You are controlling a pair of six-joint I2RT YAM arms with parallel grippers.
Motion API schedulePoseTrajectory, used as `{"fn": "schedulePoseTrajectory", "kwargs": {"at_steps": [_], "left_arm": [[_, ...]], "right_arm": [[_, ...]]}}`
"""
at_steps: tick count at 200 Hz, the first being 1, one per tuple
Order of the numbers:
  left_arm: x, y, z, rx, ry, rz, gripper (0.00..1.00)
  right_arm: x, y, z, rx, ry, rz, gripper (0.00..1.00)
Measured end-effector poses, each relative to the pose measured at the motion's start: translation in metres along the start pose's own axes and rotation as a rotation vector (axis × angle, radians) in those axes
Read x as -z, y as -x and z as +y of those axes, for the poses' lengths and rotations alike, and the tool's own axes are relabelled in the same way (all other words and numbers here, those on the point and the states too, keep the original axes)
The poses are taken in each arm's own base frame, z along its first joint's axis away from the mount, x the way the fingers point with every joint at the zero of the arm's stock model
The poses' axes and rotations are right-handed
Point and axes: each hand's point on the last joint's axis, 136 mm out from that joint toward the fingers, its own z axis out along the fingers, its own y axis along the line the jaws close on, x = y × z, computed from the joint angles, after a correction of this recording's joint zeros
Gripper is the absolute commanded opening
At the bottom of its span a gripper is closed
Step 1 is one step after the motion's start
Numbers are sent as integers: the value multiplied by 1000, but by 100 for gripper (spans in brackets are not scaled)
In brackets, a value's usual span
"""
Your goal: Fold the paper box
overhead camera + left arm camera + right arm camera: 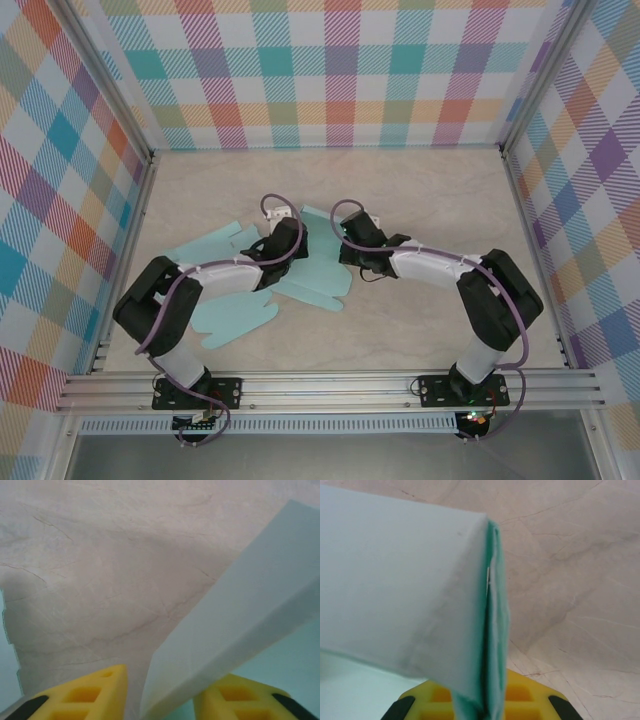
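Left fingers (80, 695) stand parted astride a flap of the pale-teal paper box (235, 320); right fingers (530, 705) pinch its fold, tips cut off.

You're looking at a pale, marble-veined table (450, 200). The teal paper box (235, 320) lies on it around the middle, its cut-out flaps spread toward your left.

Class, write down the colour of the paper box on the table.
The paper box is pale mint green, clearest in the top external view.
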Motion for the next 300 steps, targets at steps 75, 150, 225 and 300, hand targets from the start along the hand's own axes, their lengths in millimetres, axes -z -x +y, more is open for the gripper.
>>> {"fn": "schedulePoseTrajectory", "kwargs": {"at_steps": [75,150,225,300], "left_arm": [[13,14,-6,-96,-47,-44,46],[5,21,-25,-242,-108,-69,29],[-6,22,-26,-370,-57,-92,9],[-7,32,-12,-304,220,-132,8]], "right_arm": [[2,-5,-5,16,-28,34,0],[3,-13,-7,24,-30,71,0],[11,-12,-2,20,0,78,0],[15,-19,18,5,87,82,0]]}}
